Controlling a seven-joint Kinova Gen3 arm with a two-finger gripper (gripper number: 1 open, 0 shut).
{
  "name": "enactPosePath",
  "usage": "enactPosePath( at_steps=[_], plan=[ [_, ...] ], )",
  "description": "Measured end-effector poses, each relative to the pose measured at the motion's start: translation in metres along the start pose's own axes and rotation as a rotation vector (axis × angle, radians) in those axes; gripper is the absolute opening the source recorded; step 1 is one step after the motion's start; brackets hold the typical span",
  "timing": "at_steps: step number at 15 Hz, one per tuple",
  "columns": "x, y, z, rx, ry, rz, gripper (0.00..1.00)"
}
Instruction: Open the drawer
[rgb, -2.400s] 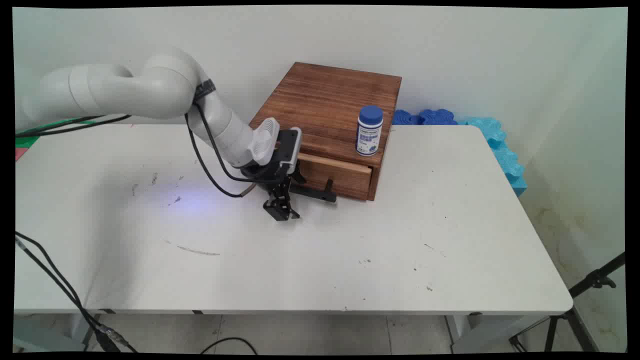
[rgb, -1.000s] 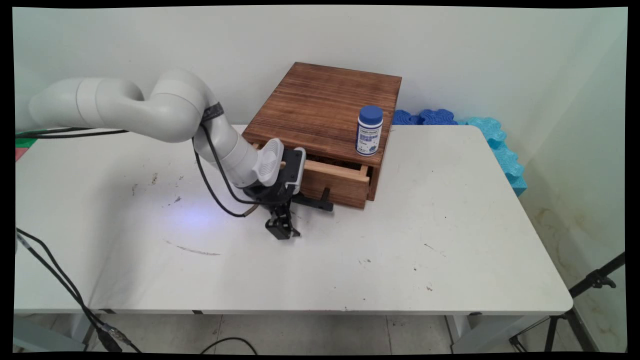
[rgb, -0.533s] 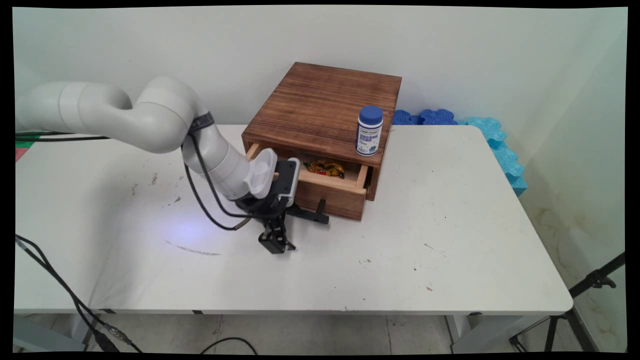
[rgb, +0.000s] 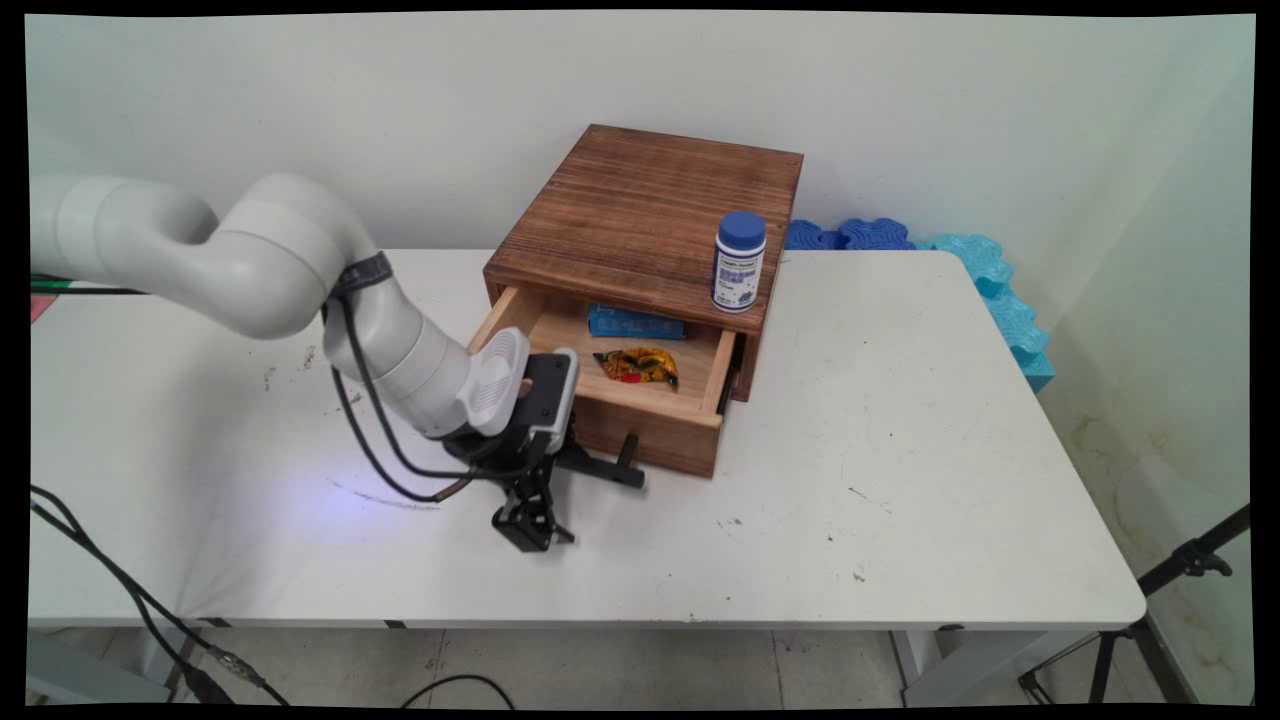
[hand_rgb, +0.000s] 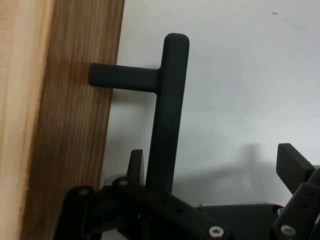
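At the front of a wooden box (rgb: 650, 205), the robot arm's black gripper (rgb: 552, 498) sits low over the white table (rgb: 850, 480) with its fingers spread wide and clamped on nothing. In the hand view, the drawer front (hand_rgb: 65, 125) lies furthest left. One finger (hand_rgb: 135, 162) is tucked into the slot between that front and the bar of the black handle (hand_rgb: 167, 110), just beside the bar. It is not clear whether the finger is touching it. The bar runs down between the two fingers. The other finger (hand_rgb: 295, 170) stands well apart to the right, with only bare table between it and the bar.

Beyond the fingers in the main view, the drawer (rgb: 655, 425) stands pulled well out of the box with its inside open to view. The handle (rgb: 610, 468) juts from its front next to the gripper. A blue packet (rgb: 633, 322) lies at the back of the drawer and an orange-and-yellow wrapped item (rgb: 640, 365) lies nearer the front. Neither is near the fingers. Further right, a white bottle with a blue cap (rgb: 740, 262) stands upright on the box's top near its front corner. Blue foam pieces (rgb: 980, 270) line the table's far right edge.
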Motion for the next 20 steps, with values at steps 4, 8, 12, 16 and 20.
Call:
enactPosePath(
  at_steps=[4, 8, 12, 16, 20],
  plan=[
    [-0.004, 0.021, -0.006, -0.022, 0.006, 0.002, 1.00],
    [-0.008, 0.044, -0.013, -0.046, 0.013, 0.011, 1.00],
    [-0.014, 0.063, -0.018, -0.062, 0.017, 0.023, 1.00],
    [-0.019, 0.080, -0.021, -0.073, 0.021, 0.031, 1.00],
    [-0.023, 0.092, -0.024, -0.076, 0.022, 0.028, 1.00]
  ],
)
